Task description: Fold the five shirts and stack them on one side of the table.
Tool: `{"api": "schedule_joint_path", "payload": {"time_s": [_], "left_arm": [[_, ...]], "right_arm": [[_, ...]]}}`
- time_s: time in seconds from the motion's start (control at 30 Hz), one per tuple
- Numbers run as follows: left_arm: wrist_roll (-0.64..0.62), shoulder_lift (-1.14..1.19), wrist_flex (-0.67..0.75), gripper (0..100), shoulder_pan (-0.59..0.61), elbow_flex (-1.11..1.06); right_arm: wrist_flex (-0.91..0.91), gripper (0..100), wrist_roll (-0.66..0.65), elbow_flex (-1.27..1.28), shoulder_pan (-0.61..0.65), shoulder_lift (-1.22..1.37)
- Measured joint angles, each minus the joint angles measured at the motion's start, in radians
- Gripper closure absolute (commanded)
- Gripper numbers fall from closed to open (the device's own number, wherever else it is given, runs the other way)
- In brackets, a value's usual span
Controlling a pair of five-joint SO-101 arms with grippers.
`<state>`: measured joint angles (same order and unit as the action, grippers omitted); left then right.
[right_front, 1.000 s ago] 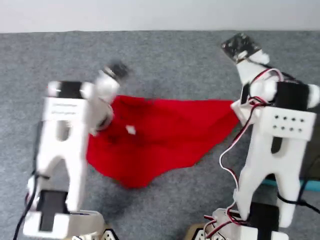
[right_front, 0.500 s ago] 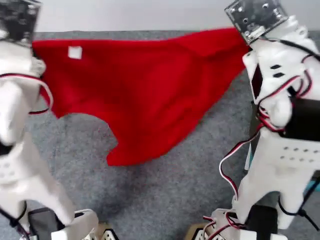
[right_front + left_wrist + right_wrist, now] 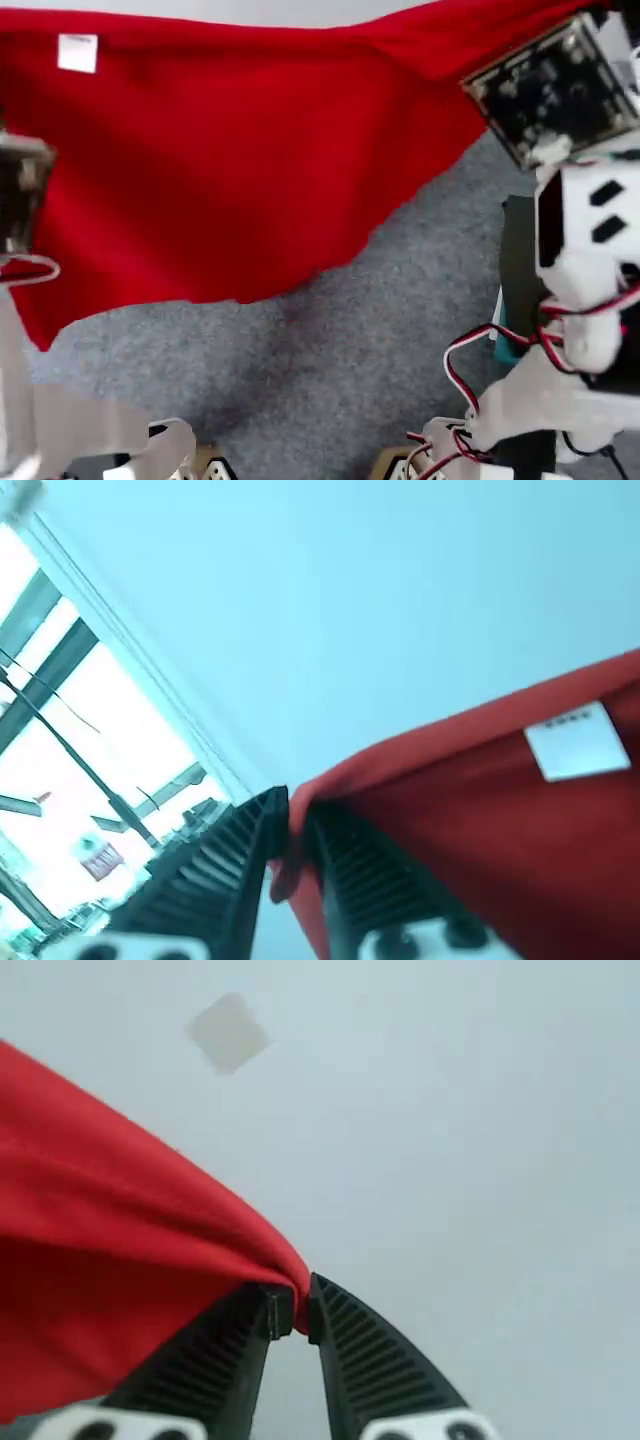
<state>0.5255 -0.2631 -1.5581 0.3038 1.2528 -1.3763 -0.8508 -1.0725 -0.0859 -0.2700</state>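
Note:
A red shirt (image 3: 230,160) hangs stretched wide and high above the grey table (image 3: 380,360), with a white label (image 3: 77,52) near its upper edge. My left gripper (image 3: 295,825) is shut on one corner of the red shirt (image 3: 480,820). Far across, my right gripper (image 3: 292,1310) is shut on the opposite corner of the red shirt (image 3: 110,1260). In the high view the left arm (image 3: 20,200) stands at the left edge and the right arm (image 3: 570,150) at the right, both raised close to the camera. The shirt's lower hem sags toward the table.
Arm bases and cables (image 3: 470,400) sit at the table's front edge. A dark object with a teal edge (image 3: 512,300) lies at the right side under the right arm. A white wall rises behind the table.
Both arms have lifted the red shirt from the table and pulled it out wide. It now hangs much higher and nearer the camera.

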Motion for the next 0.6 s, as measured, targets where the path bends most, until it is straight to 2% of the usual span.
{"api": "schedule_joint_path", "payload": {"time_s": [0.23, 0.37, 0.6], "left_arm": [[0.101, -0.060, -0.094, 100, 0.000, 0.153], [0.140, -0.118, -0.163, 100, 0.000, 0.163], [0.143, -0.157, -0.176, 100, 0.040, 0.117]], "right_arm": [[-0.133, 98.8, -0.060, -0.078, -0.098, -0.103], [-0.199, 98.8, -0.110, -0.083, -0.135, -0.186], [-0.239, 98.8, -0.178, -0.072, -0.144, -0.227]]}}
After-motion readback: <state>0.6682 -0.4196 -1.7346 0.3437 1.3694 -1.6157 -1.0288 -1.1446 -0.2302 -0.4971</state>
